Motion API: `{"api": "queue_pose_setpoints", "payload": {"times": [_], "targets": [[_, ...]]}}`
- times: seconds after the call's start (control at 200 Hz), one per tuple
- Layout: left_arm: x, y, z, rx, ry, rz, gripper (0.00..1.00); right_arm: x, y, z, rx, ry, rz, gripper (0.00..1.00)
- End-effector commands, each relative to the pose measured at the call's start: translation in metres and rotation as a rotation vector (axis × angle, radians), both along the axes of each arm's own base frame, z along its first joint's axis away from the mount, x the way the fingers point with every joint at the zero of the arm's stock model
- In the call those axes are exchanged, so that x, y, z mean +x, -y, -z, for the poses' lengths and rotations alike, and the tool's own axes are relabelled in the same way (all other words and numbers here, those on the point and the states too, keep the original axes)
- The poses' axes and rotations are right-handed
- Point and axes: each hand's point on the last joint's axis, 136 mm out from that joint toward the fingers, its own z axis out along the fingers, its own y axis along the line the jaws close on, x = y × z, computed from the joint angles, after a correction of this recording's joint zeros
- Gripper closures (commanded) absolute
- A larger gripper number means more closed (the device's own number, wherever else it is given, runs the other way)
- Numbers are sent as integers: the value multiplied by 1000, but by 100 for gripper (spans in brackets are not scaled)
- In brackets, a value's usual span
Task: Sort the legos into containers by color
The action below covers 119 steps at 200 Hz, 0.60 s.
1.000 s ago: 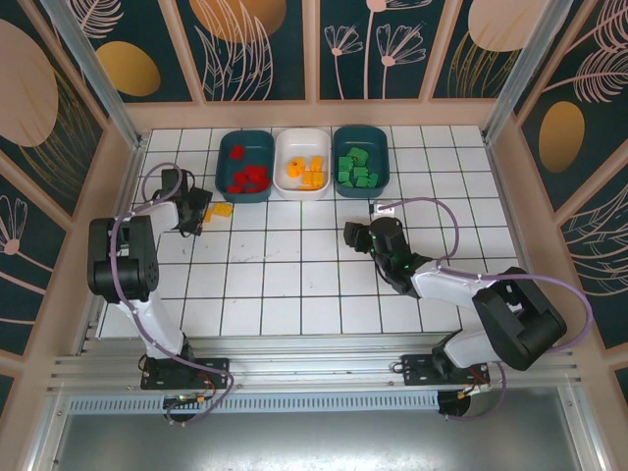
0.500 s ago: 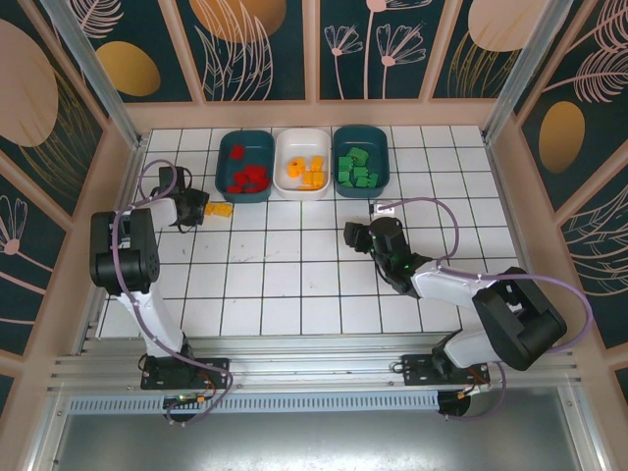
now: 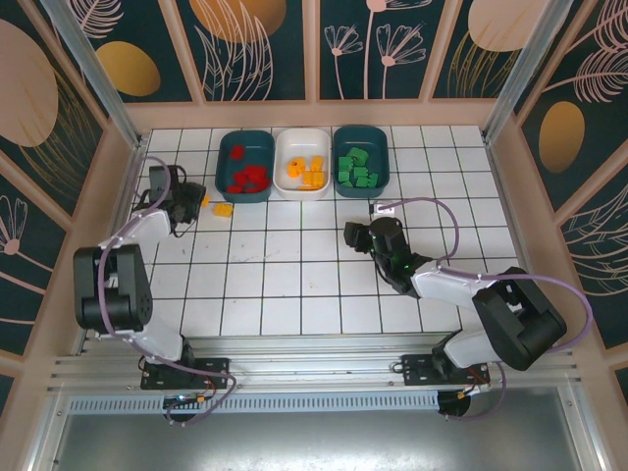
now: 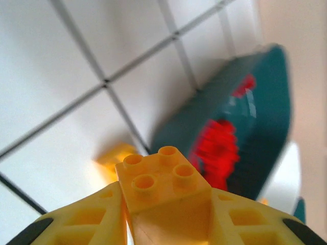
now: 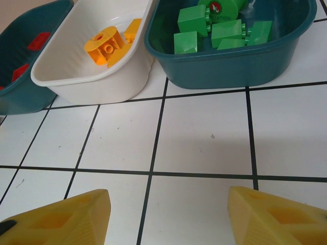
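Left gripper has just closed, now pinching a yellow brick at upper left. I judge it bound for the white tray.

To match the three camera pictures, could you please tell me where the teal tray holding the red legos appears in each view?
Top external: the teal tray is leftmost in the row of three, at the far side of the table.
Left wrist: the teal tray is right of centre, tilted, beyond the yellow lego.
Right wrist: the teal tray is at the left edge, cut off.
Shared landmark: the red legos inside it.
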Motion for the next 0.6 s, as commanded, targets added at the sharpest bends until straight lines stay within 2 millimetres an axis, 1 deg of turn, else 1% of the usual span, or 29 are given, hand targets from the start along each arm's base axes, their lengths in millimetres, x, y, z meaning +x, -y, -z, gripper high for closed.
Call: {"api": "queue_pose_setpoints", "payload": {"times": [0.0, 0.025, 0.04, 0.055, 0.075, 0.11, 0.125, 0.145, 0.155, 0.195, 0.215, 0.285, 0.325, 0.335, 0.365, 0.46, 0.515, 0.591], "targets": [[18, 69, -25, 88, 71, 224, 64, 5, -14, -10, 25, 24, -40, 37], [24, 89, -31, 92, 95, 285, 65, 4, -19, -12, 38, 27, -66, 37], [26, 101, -29, 94, 97, 320, 64, 2, -24, -12, 48, 25, -93, 37], [30, 112, -34, 101, 115, 356, 65, 0, -29, -12, 58, 24, -125, 37], [34, 125, -25, 110, 101, 397, 64, -3, -36, -14, 74, 23, -166, 37], [41, 150, -29, 125, 123, 469, 64, -6, -45, -16, 99, 23, -215, 37], [43, 159, -25, 132, 121, 499, 65, -10, -51, -18, 116, 21, -251, 37], [46, 173, -25, 137, 125, 535, 65, -13, -57, -18, 129, 20, -287, 37], [47, 178, -26, 140, 131, 550, 65, -15, -59, -19, 135, 21, -300, 37], [51, 201, -19, 146, 133, 615, 66, -19, -65, -19, 151, 16, -345, 37], [53, 211, -18, 144, 141, 642, 66, -20, -68, -19, 153, 13, -359, 37], [59, 237, -10, 142, 143, 708, 68, -20, -67, -19, 149, 13, -354, 37], [63, 244, -5, 161, 133, 717, 68, -18, -65, -18, 141, 15, -337, 37], [65, 245, -9, 165, 142, 717, 68, -18, -64, -18, 139, 18, -333, 37], [67, 250, -8, 181, 148, 723, 68, -17, -62, -18, 135, 21, -323, 37], [74, 257, -7, 210, 163, 730, 66, -17, -60, -20, 133, 28, -312, 37], [79, 257, -3, 221, 148, 724, 64, -16, -59, -21, 134, 31, -307, 37], [85, 254, 1, 259, 141, 715, 59, -16, -57, -21, 130, 33, -298, 37]]}}
